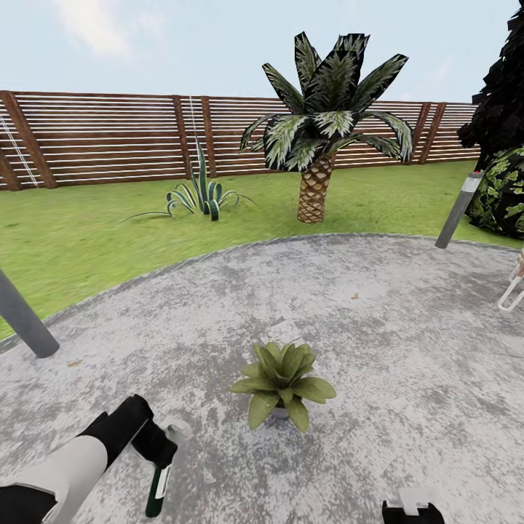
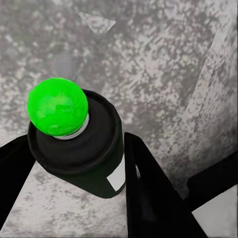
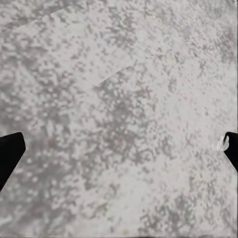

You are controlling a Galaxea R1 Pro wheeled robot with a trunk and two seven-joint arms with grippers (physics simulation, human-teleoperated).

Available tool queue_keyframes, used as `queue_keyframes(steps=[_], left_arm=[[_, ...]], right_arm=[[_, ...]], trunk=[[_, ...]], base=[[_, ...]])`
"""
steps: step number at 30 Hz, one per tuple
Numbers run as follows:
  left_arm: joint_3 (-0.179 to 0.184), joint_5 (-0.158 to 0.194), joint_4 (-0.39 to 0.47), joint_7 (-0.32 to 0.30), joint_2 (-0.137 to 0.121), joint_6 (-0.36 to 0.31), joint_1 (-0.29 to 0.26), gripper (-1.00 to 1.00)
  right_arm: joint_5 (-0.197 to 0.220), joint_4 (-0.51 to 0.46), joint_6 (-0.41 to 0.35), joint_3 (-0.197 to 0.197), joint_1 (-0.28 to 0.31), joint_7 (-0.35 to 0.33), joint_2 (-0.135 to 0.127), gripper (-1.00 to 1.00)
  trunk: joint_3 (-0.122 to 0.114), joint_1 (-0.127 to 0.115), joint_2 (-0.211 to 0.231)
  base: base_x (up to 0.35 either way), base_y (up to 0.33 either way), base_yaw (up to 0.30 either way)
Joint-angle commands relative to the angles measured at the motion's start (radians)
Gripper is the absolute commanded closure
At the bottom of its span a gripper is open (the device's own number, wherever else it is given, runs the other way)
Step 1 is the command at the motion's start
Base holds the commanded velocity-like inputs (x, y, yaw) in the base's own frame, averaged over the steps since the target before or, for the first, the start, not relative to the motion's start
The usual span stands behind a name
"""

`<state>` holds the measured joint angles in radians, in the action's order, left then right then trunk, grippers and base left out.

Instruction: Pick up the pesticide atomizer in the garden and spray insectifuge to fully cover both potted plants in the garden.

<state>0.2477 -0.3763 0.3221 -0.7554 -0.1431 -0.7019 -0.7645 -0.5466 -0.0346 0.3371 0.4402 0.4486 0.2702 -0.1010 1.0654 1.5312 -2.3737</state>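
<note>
Head view: left gripper (image 1: 156, 455) grips the pesticide atomizer (image 1: 157, 489), held upright just left of 1 potted plant (image 1: 282, 380) on the patio (image 1: 407, 327); risk, judged: spray misses the leaves if aim is off. Left wrist view: fingers (image 2: 148, 183) flank the bottle's dark body beside its green cap (image 2: 57, 106). Right wrist view: right gripper (image 3: 119, 153) spread wide, empty

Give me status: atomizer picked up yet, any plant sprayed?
Pickup looks done: the left gripper is shut on the pesticide atomizer, held over the patio. One potted plant sits just ahead. No spray visible, so covering both plants seems left. The right gripper is open, idle.
</note>
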Motion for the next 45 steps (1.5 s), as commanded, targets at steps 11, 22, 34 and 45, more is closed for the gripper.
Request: queue_keyframes(steps=[11, 22, 34, 45], left_arm=[[0.021, -0.045, 0.012, -0.137, -0.006, -0.104, -0.09, 1.0], [0.063, -0.073, 0.032, -0.165, 0.001, -0.115, -0.093, 1.0], [0.064, -0.35, 0.105, -0.412, -0.001, -0.116, -0.093, 1.0], [0.062, -0.551, 0.206, -0.602, 0.039, -0.117, -0.093, 1.0]], right_arm=[[0.013, 0.004, 0.001, 0.126, 0.001, 0.019, 0.0, -1.0], [0.017, 0.003, 0.0, 0.129, 0.001, 0.02, 0.01, -1.0], [0.015, 0.004, 0.002, 0.129, 0.001, 0.021, 0.008, -1.0], [0.01, 0.005, 0.001, 0.127, 0.001, 0.018, 0.006, -1.0]], trunk=[[0.001, 0.0, 0.0], [0.001, 0.0, 0.0], [-0.001, 0.0, 0.0], [-0.001, 0.0, 0.0]], base=[[0.0, 0.0, 0.0], [0.196, -0.028, 0.0], [0.145, -0.095, -0.159], [0.001, 0.0, -0.003]])
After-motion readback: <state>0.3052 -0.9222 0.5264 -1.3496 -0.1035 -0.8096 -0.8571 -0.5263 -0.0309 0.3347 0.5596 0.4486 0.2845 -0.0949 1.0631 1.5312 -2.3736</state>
